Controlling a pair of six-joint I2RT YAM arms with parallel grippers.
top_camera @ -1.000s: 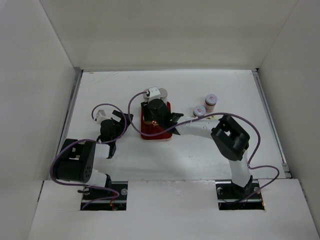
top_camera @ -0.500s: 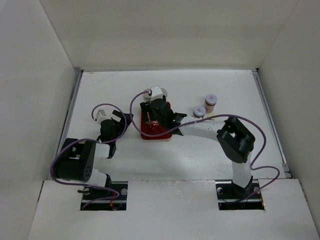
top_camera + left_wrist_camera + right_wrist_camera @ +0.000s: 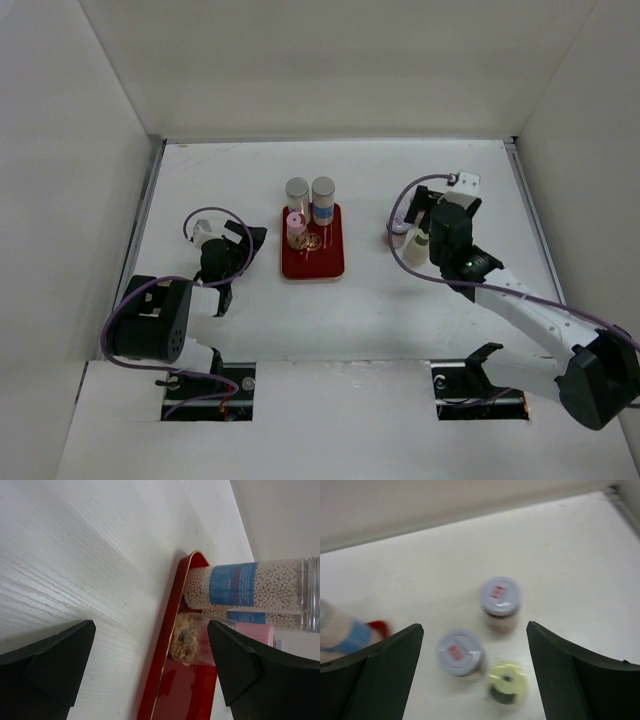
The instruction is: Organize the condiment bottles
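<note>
While three jars stand loose on the surface (image 3: pixel 380 300), hazards are listed nearest first.

1. Item: left claw (image 3: pixel 150 625), spread wide, empty, low beside the red tray (image 3: pixel 185 690). Any drift toward it could shove the tray and rock its load.
2. Item: right claw (image 3: pixel 473 628), spread wide, empty, hovering over the loose group. That group is the yellow-green-capped jar (image 3: pixel 506 682), a white-lidded jar (image 3: pixel 460 652) just beside it, and a second white-lidded jar (image 3: pixel 501 597) farther off. Fingers this far apart could straddle two or topple a neighbour. Blur hides the gaps.
3. On the tray: pink-capped jar (image 3: pixel 296 225), then one grey-lidded jar (image 3: pixel 297 192) beside another grey-lidded jar (image 3: pixel 323 190) at the far end. These are tall, so a careless delivery could tip them.
</note>
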